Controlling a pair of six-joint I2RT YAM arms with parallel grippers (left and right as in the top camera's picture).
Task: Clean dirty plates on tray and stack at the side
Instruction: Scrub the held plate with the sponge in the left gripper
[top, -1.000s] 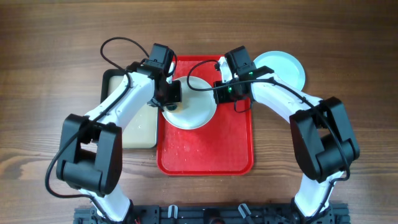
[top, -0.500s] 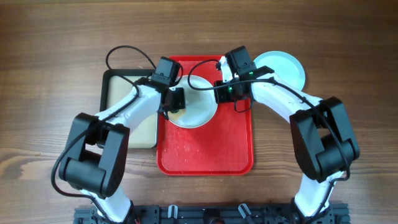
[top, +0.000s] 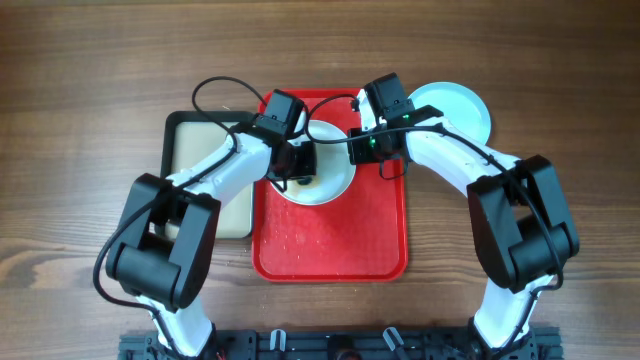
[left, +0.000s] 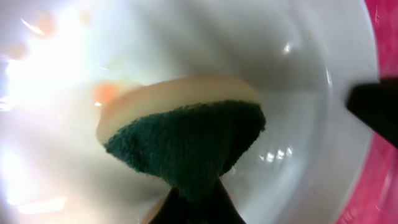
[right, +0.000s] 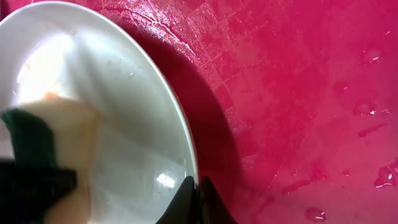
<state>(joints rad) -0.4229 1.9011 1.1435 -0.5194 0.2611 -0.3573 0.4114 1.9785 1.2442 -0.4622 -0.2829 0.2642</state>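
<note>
A white plate (top: 330, 185) lies on the upper part of the red tray (top: 330, 250). My left gripper (top: 300, 165) is shut on a yellow sponge with a green scouring side (left: 186, 140) and presses it onto the plate's inside (left: 292, 56). A faint orange smear shows beside the sponge. My right gripper (top: 352, 140) is shut on the plate's right rim (right: 198, 186); the sponge (right: 43, 149) shows at the left of the right wrist view. A pale blue-green plate (top: 455, 108) lies on the table right of the tray.
A black-rimmed beige tray (top: 190, 135) stands left of the red tray, partly under my left arm. The red tray's surface is wet with drops (right: 367, 109). Bare wooden table (top: 90, 90) surrounds everything.
My left gripper has moved right across the white plate with the sponge. The right gripper has kept its hold on the rim.
</note>
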